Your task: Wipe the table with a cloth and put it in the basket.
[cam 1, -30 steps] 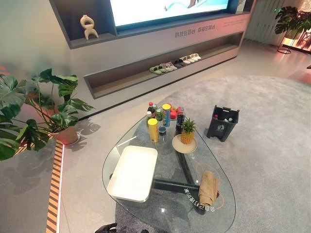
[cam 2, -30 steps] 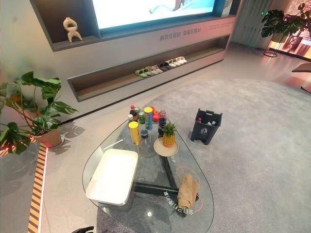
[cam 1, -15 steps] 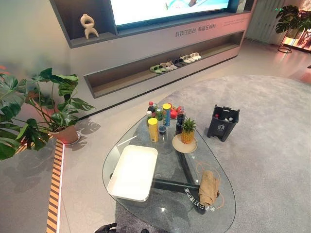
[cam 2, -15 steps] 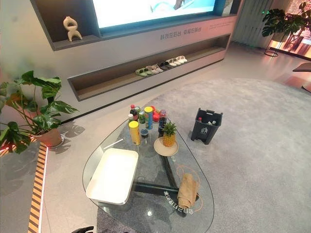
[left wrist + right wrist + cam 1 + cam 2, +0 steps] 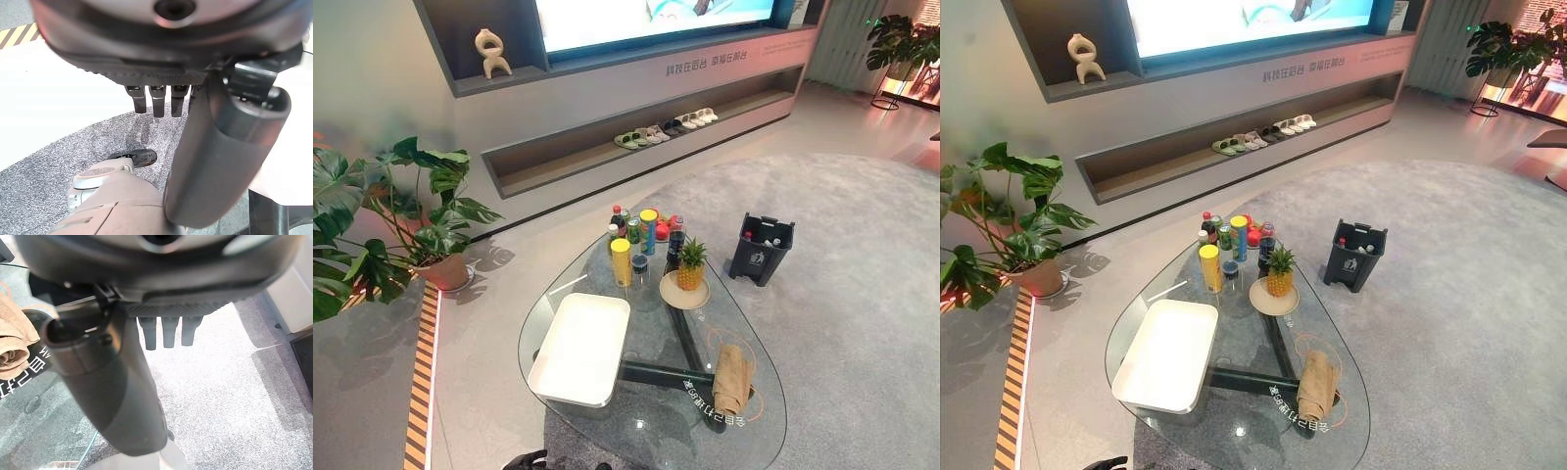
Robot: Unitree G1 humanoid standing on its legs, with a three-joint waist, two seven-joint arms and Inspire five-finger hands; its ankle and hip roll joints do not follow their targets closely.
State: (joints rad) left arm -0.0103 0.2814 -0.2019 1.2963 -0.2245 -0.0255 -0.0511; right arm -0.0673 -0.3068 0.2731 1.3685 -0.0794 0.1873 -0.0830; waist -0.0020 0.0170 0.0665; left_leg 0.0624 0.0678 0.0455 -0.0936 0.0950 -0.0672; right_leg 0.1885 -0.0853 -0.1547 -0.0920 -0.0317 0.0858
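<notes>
A tan cloth [image 5: 733, 380] lies bunched on the near right part of the oval glass table [image 5: 646, 431], on an orange ring mark. It also shows past the right hand's thumb as the cloth [image 5: 13, 335]. A shallow white basket [image 5: 566, 396] stands on the table's left half and holds nothing. My left hand [image 5: 156, 100] hangs low over grey carpet, fingers straight and holding nothing. My right hand [image 5: 168, 335] hangs beside the table's near edge, fingers straight, likewise holding nothing. Both hands are well short of the cloth.
Bottles and cans [image 5: 641, 233] cluster at the table's far end, next to a pineapple on a plate [image 5: 690, 269]. A black bin [image 5: 762, 248] with bottles stands on the carpet to the right. A potted plant [image 5: 421, 215] stands at left, by a wall shelf with shoes.
The view has shifted very slightly; nothing on the table has moved and both hands hang as before.
</notes>
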